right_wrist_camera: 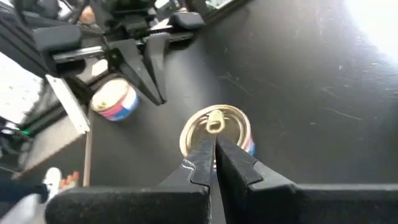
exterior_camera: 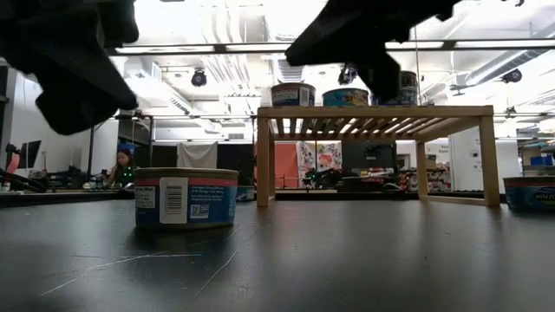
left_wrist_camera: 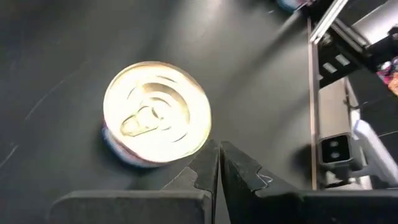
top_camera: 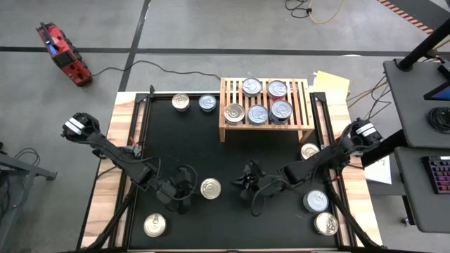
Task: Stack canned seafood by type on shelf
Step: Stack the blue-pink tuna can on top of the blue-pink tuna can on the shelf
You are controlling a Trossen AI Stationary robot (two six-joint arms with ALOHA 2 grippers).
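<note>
Tin at mat centre, six o'clock of shelf — rigid, slick; grip its sides — left gripper and right gripper both closed, empty

Left gripper is pinched closed, hovering right by a can on the black mat.

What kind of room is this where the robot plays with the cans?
Probably a robot lab or workshop, not a kitchen. The floor is bare grey with cables, a desk holds a keyboard, and the low view shows ceiling strip lights and more workbenches behind the wooden shelf.
</note>
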